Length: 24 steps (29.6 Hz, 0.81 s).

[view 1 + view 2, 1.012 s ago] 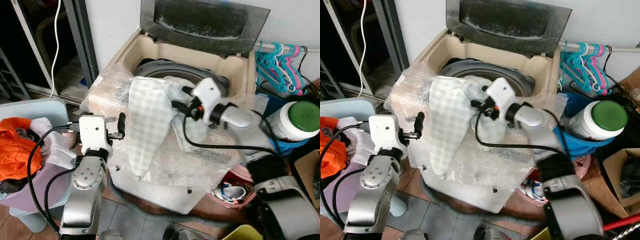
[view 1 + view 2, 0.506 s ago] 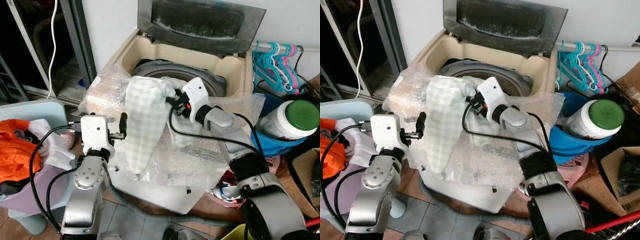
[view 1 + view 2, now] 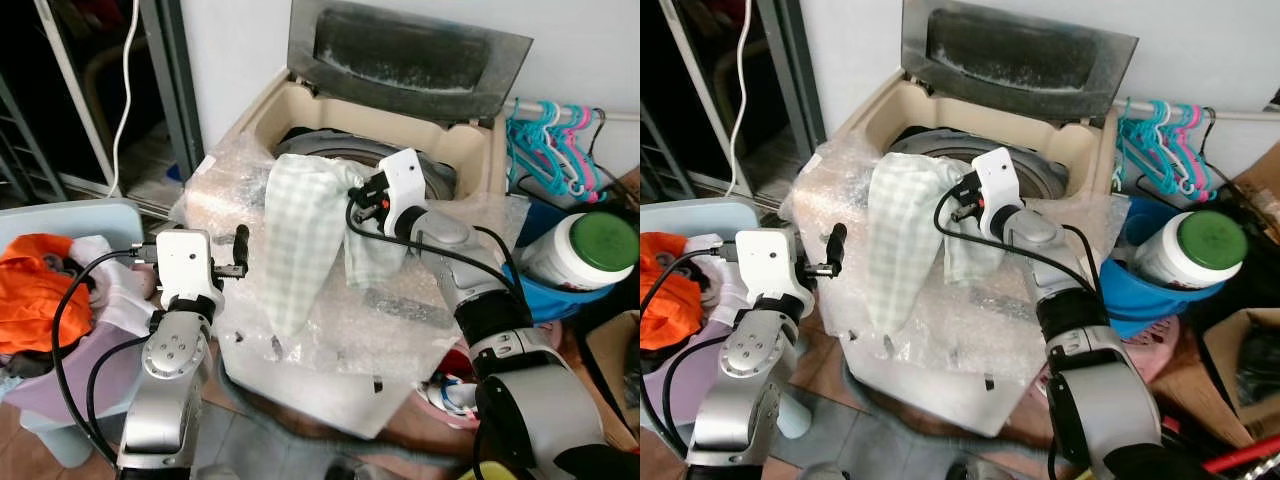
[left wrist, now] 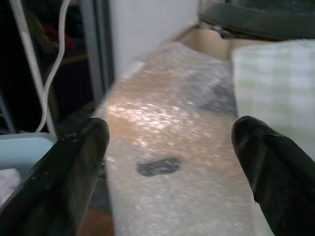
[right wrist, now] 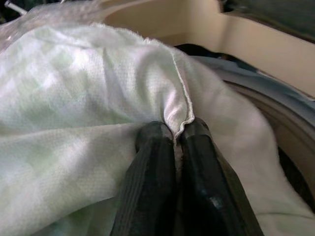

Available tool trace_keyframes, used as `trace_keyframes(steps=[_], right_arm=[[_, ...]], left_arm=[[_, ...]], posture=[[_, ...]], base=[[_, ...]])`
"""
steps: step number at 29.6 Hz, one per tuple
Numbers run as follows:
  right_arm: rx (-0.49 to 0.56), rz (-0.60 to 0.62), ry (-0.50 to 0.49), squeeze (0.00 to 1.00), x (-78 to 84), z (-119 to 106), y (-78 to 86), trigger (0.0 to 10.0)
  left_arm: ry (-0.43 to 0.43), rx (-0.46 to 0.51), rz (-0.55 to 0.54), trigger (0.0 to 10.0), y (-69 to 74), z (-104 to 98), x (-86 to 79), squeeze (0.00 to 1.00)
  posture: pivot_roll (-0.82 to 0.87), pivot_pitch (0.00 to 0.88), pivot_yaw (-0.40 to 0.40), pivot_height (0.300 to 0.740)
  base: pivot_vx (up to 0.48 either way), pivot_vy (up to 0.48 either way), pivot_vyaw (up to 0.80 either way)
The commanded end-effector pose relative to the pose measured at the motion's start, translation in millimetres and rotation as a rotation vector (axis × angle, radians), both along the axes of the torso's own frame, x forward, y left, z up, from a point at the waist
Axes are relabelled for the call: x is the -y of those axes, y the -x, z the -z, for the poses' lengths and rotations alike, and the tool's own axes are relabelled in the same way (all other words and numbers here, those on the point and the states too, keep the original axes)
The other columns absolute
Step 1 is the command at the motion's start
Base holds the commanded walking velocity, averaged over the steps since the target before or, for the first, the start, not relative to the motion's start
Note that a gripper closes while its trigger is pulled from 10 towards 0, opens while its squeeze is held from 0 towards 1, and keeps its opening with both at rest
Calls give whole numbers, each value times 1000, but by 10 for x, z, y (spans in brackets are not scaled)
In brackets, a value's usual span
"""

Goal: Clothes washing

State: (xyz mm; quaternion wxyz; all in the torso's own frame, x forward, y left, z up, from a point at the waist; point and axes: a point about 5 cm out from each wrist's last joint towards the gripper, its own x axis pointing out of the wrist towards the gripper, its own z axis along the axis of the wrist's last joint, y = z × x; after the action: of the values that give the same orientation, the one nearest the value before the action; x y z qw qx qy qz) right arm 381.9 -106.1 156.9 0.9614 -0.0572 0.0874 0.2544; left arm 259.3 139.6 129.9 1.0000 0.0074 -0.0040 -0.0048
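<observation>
Right gripper (image 5: 176,142) pinches the checked cloth (image 3: 300,235) (just a hem fold) above the washer drum (image 3: 345,152); it could slip out, or snag on the bubble wrap (image 3: 330,330).

Stood on the tiled floor (image 3: 250,440): a beige top-loading washing machine (image 3: 300,110), lid up and front draped in bubble wrap (image 3: 330,320), with a pale laundry basket (image 3: 70,215) of clothes beside it and a pink basin (image 3: 1160,345) opposite.
</observation>
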Motion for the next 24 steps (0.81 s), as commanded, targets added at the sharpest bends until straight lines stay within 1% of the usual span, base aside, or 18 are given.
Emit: trace_keyframes(steps=[1,3,4,5,6,7,9,10,11,12,15,17,19,20,21,22,23,24], right_arm=[[1,93,-7,0,177,-43,-67,0],[14,102,-13,0,180,-83,-90,0],[55,132,-27,0,190,-239,-170,0],[72,146,-31,0,195,-306,-202,0],[72,146,-31,0,195,-306,-202,0],[102,178,-42,0,211,-430,-258,0],[132,222,-74,0,238,-561,-309,0],[161,260,-97,0,267,-679,-345,0],[205,319,-138,0,316,-844,-387,0],[236,365,-182,0,364,-953,-406,0],[305,458,-297,0,482,-1196,-431,0],[350,502,-341,0,545,-1310,-432,0],[372,502,-325,0,547,-1322,-427,0],[381,487,-296,0,526,-1304,-424,0],[386,470,-252,0,504,-1263,-419,4588],[388,430,-195,0,461,-1179,-410,10000],[386,413,-182,753,457,-1116,-397,10000],[383,394,-176,1000,458,-1036,-379,10000]], left_arm=[[-1,-4,11,10000,-11,4,36,0],[-1,-4,12,10000,-13,4,38,0],[-1,-3,14,10000,-16,3,40,0],[-2,-3,15,10000,-16,2,40,0],[-2,-3,15,10000,-16,2,40,0],[-3,-3,15,10000,-16,3,39,0],[-4,-3,13,10000,-14,5,38,0],[-5,-4,11,10000,-13,6,37,0],[-6,-4,7,10000,-12,7,37,0],[-8,-5,1,10000,-12,8,32,0],[-17,-6,-22,10000,-18,9,11,0],[-27,-11,-46,10000,-26,16,-13,0],[-27,-14,-55,10000,-26,24,-22,0],[-26,-15,-56,10000,-25,26,-23,0],[-26,-15,-56,10000,-24,27,-23,0],[-19,-17,-57,10000,-18,32,-22,0],[-20,-18,-57,10000,-15,33,-20,0],[-22,-17,-58,10000,-12,32,-21,0]], posture=[[23,0,-76,740],[23,0,-76,740],[24,0,-76,740],[24,0,-76,740],[24,0,-76,740],[26,0,-77,740],[27,0,-77,740],[30,0,-78,740],[31,0,-79,740],[32,0,-79,740],[34,0,-83,740],[35,0,-86,740],[34,0,-89,740],[35,0,-90,740],[36,0,-91,740],[36,0,-92,740],[37,0,-91,740],[35,0,-87,740]], base=[[0,0,0],[0,0,0],[0,0,0],[0,0,0],[0,0,0],[0,0,0],[0,0,0],[0,0,0],[0,0,0],[0,0,0],[0,0,0],[0,0,0],[0,0,0],[0,0,0],[0,0,0],[0,0,0],[0,0,0],[0,0,0]])
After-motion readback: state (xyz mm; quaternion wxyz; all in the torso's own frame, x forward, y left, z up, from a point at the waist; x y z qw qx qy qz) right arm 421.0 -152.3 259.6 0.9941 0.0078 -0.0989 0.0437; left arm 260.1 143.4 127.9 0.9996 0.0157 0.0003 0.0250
